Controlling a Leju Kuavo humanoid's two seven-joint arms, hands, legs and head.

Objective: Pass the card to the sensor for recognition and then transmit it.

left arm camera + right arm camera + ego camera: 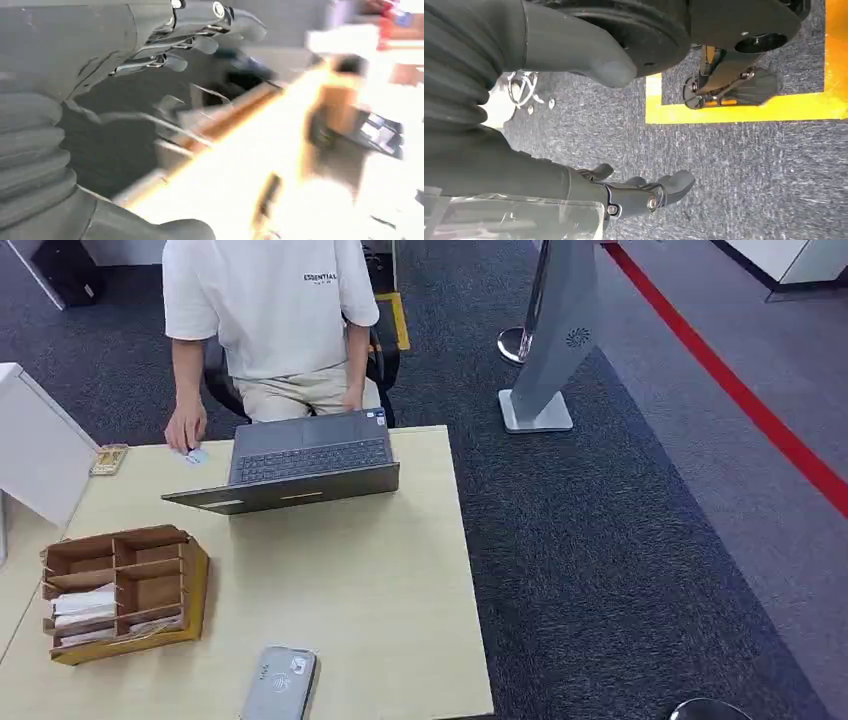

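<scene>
White cards (85, 602) lie in the lower slots of a wooden organizer (160, 540) at the table's left. A grey card sensor (279, 683) lies flat near the table's front edge. The left wrist view is heavily blurred; my left hand (115, 60) has its fingers (200, 30) and thumb (165, 230) apart and holds nothing, in front of a bright, smeared tabletop. My right hand (499, 150) hangs over dark carpet, its fingers (649, 192) and thumb (589, 55) spread and empty.
A person in a white T-shirt (270, 300) sits behind an open laptop (300, 460), one hand (185, 428) on a small pale object on the light wooden table (380, 580). A white box (40, 450) stands at the left. A grey stand (550, 340) rises from the carpet at the right.
</scene>
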